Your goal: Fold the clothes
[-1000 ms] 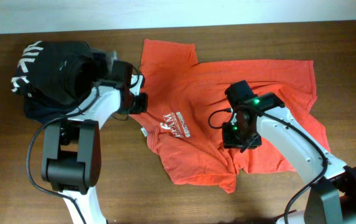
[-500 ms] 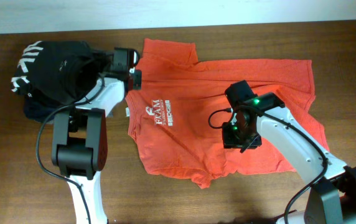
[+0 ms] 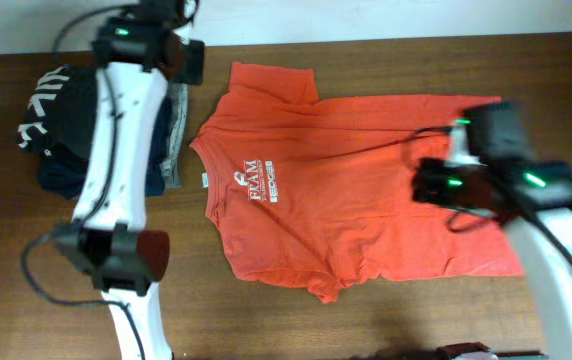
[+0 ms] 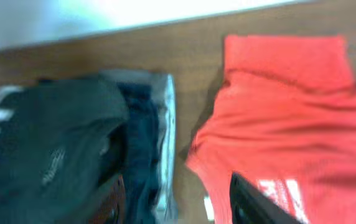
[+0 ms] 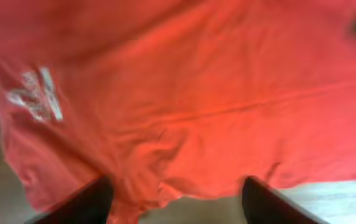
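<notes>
The clothes, an orange-red T-shirt [image 3: 356, 190] with white lettering [image 3: 263, 187], lie spread out on the brown table [image 3: 26, 280], with the hem toward the right. My left gripper [image 3: 188, 62] hangs high over the table's back left, above the garment pile's right edge and beside the shirt. In the left wrist view its fingers [image 4: 245, 202] stand apart with nothing between them; that gripper [image 4: 178, 208] is open and the shirt [image 4: 290, 124] is to its right. My right gripper [image 3: 431, 187] hovers over the shirt's right half. Seen from the right wrist, this gripper [image 5: 178, 205] is open above the cloth [image 5: 196, 93].
A black garment with white lettering [image 3: 66, 110] sits on navy and grey folded garments [image 3: 171, 150] at the back left, just left of the shirt. The same pile [image 4: 47, 155] fills the left of the left wrist view. A pale wall [image 3: 366, 15] borders the table's far edge.
Both grippers opened and let go of the shirt. The left arm rose toward the back; the right arm lifted and swung right. The shirt first slid left and now lies flatter.
</notes>
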Robot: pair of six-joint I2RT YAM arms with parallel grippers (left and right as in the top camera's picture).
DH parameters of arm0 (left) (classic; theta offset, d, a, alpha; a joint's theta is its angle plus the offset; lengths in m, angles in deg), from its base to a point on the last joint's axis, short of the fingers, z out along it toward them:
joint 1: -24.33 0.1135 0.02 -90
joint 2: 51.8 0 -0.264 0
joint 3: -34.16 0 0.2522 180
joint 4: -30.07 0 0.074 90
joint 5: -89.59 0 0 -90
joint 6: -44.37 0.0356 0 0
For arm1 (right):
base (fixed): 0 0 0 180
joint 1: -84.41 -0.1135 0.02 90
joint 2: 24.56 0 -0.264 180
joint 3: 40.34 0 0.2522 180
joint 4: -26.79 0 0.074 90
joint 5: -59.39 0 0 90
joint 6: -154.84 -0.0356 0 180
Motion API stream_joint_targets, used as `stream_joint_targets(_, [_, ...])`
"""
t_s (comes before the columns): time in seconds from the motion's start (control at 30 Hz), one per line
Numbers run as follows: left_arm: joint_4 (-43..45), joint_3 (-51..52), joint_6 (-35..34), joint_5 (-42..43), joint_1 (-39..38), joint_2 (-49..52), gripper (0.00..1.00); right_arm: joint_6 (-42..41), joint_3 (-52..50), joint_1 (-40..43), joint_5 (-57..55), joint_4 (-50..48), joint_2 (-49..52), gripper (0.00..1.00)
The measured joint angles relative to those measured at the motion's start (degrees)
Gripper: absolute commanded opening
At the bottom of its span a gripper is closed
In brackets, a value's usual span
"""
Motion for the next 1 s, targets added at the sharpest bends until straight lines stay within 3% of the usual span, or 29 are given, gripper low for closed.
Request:
stream_joint_targets(0.1, [-9.07,-7.67,0.0,0.7,0.0,-7.39,0.54,0.48,1.62,6.45,-0.15,2.49,-7.85,0.94])
stream_joint_targets(0.17, [-14.62,-8.61,0.0,1.05,0.0,-12.15,0.54,0.52,1.77,11.1,-0.17,4.9,-11.15,0.96])
stream_joint_targets(0.2, [-18.18,-8.85,-0.02,1.31,0.0,-15.28,0.59,0.42,1.77,14.27,-0.42,6.64,-12.26,0.97])
stream_joint_targets(0.3, [-20.5,-6.4,-0.24,3.19,0.0,-23.41,0.59,0.48,1.77,18.82,0.42,8.48,-12.52,0.99])
stream_joint_targets(0.43, [-20.04,11.02,-0.37,5.05,-1.57,-34.88,0.59,0.76,1.77,19.32,1.27,9.94,-10.12,1.0])
stream_joint_targets(0.57, [-19.76,39.1,-3.3,6.54,-3.28,-46.23,0.6,2.01,1.7,19.37,1.68,11.43,-8.24,0.99])
stream_joint_targets(0.8, [1.42,81.9,-7.04,21.94,-7.02,-59.21,0.6,3.48,1.75,19.47,2.36,11.39,-4.57,0.99])
stream_joint_targets(1.0, [23.87,103.73,-15.37,31.65,-12.0,-56.81,0.63,4.26,1.73,19.47,2.36,11.08,1.55,0.99])
